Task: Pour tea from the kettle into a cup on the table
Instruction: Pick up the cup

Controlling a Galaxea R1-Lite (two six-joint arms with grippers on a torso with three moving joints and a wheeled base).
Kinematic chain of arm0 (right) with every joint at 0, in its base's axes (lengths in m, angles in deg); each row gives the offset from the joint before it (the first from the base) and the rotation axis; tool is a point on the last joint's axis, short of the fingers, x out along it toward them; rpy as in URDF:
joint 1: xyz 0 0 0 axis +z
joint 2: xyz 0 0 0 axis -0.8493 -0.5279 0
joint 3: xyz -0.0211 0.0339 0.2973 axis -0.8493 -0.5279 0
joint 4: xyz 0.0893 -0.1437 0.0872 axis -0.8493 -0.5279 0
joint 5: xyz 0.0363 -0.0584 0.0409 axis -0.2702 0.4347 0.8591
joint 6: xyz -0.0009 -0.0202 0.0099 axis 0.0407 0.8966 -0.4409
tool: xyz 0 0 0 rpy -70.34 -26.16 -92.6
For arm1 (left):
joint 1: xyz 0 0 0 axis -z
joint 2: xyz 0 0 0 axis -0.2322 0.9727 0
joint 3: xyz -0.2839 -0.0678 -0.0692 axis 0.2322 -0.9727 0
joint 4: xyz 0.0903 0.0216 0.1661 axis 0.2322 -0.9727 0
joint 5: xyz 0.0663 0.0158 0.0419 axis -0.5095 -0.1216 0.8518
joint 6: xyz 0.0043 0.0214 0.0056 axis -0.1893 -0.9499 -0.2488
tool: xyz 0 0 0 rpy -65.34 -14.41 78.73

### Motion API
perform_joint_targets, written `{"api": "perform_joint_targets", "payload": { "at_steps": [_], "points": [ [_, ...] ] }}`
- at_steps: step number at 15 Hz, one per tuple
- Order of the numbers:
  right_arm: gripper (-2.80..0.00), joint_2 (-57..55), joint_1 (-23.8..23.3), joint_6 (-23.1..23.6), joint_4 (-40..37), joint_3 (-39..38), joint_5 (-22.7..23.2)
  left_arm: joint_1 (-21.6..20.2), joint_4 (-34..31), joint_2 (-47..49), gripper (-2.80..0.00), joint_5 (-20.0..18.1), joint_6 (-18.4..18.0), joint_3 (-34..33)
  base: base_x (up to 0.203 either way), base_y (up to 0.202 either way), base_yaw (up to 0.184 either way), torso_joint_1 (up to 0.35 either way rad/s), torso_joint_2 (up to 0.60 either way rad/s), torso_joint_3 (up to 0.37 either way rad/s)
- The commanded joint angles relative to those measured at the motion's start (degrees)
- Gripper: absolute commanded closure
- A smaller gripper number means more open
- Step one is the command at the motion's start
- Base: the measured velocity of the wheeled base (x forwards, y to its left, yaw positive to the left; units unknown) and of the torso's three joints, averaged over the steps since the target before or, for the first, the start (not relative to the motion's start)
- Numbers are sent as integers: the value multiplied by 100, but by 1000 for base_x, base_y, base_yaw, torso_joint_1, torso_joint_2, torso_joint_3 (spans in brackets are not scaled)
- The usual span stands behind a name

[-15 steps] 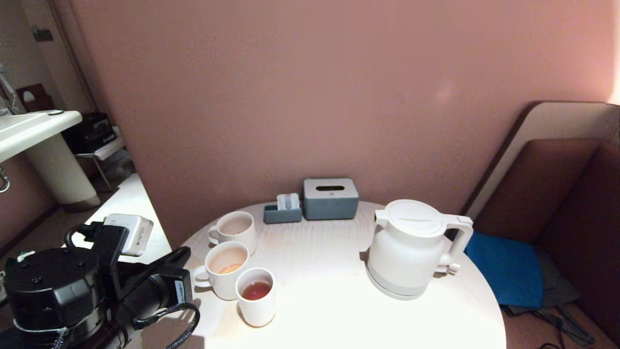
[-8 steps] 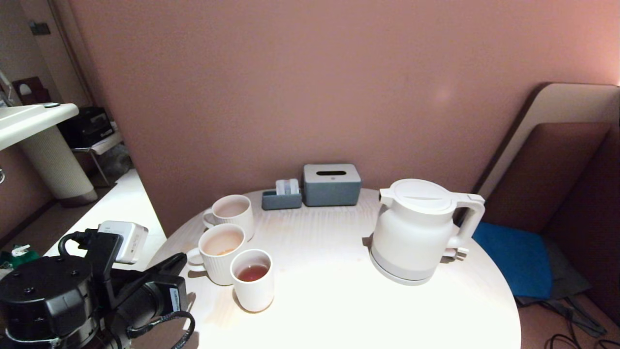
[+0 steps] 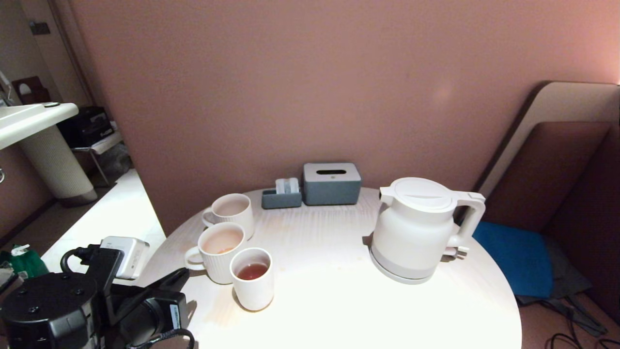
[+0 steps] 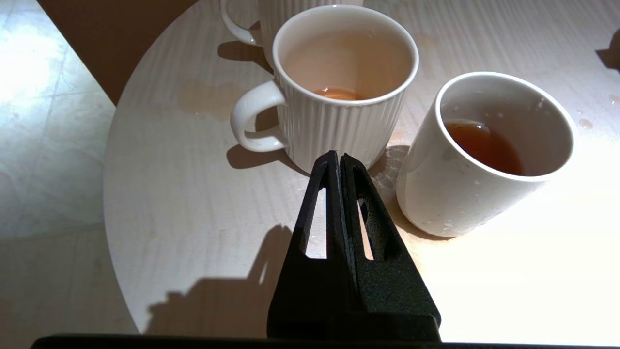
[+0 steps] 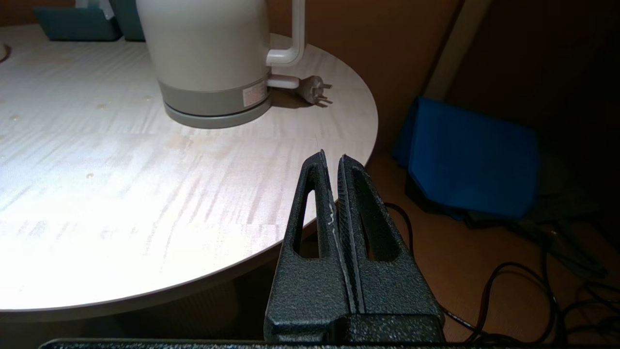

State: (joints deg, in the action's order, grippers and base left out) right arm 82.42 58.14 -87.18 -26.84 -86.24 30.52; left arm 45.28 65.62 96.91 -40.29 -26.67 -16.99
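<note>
The round, pale, faintly grained desk (image 3: 339,310) is seen from the head view against a pinkish wall, with light stains on its top. On its right side the white kettle (image 3: 416,228) is stood upright on its round base, lid on, handle turned to the right and an unplugged plug (image 5: 315,89) lying beside the base. At the back edge a grey tissue box (image 3: 332,183) is set next to a small grey holder (image 3: 282,198) with packets. On the left side two ribbed white mugs are placed one behind the other; a trace of liquid is seen in the nearer mug (image 3: 219,251), and the farther mug (image 3: 231,211) is beside it. The smooth handleless cup (image 3: 252,277) is stood just in front of the nearer mug, almost touching it, with reddish-brown tea (image 4: 484,145) pooled low inside. The left gripper (image 4: 339,162) is held low at the left edge of the desk, jaws pressed together and empty, pointed at the nearer mug. The right gripper (image 5: 332,162) is held off the desk's right edge, jaws likewise closed on nothing.
</note>
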Motion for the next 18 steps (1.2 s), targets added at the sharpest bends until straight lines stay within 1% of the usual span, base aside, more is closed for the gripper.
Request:
{"api": "perform_joint_targets", "payload": {
  "at_steps": [1,2,4,5,6,7,8,11,13,18],
  "points": [
    [0,-7,0,0,4,0,0,22,439,315,0,18,47,-151,0,0,0,0,0,0],
    [0,-7,0,0,4,0,0,63,757,546,0,23,47,-250,0,0,0,0,0,0],
    [0,-7,0,0,4,0,0,247,1646,1128,0,114,37,-511,0,0,0,0,0,0],
    [0,-7,6,0,-1,0,0,401,2148,1461,0,274,32,-603,0,0,0,0,0,0],
    [0,-7,0,0,4,0,0,560,2570,1777,0,568,34,-653,0,0,0,0,0,0],
    [0,-7,0,0,3,0,0,786,2824,1991,0,897,46,-684,0,0,0,0,0,0],
    [0,-7,0,0,4,0,0,997,2917,2034,0,1026,58,-700,0,0,0,0,0,0],
    [0,-7,0,0,4,0,0,1406,2957,1920,0,1101,17,-709,0,0,0,0,0,0],
    [0,-7,0,0,4,0,0,1526,2916,1867,0,1207,47,-709,0,0,0,0,0,0],
    [0,-7,0,0,-5,0,0,1711,2576,1898,0,1205,80,-709,0,0,0,0,0,0]
  ]
}}
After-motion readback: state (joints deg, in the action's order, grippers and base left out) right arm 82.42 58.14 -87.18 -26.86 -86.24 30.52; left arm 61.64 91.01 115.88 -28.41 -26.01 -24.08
